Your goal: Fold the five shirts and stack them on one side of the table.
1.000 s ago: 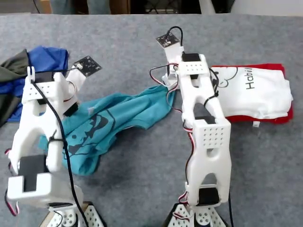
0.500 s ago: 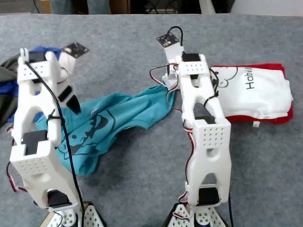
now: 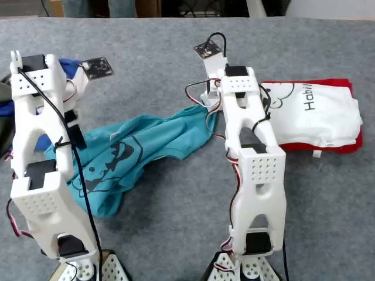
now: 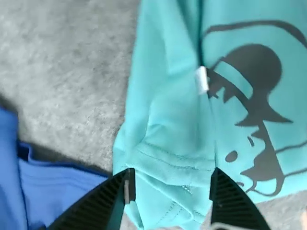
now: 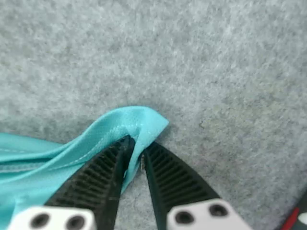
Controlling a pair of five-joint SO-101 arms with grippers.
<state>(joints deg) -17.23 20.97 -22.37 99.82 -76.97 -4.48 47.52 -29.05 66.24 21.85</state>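
A teal shirt [image 3: 140, 146] with a dark print lies crumpled across the middle of the grey table. My right gripper [image 3: 210, 111] is shut on the shirt's right corner [image 5: 144, 120], the fabric pinched between the jaws of the gripper [image 5: 136, 151]. My left gripper [image 3: 73, 133] hangs open just above the shirt's left hem [image 4: 177, 158], its jaws of the gripper [image 4: 171, 181] spread on either side of the hem. A blue shirt [image 4: 29, 187] lies beside that hem. A folded white shirt [image 3: 316, 114] rests on a folded red one [image 3: 345, 145] at the right.
The blue shirt [image 3: 69, 67] and a dark green shirt [image 3: 4, 88] are heaped at the table's far left, partly behind the left arm. Bare grey felt [image 3: 328, 211] lies in front of the folded stack and along the far side of the table.
The left arm has turned its gripper a little and opened it over the teal shirt's left hem. The right arm and the teal shirt's held corner have stayed put.
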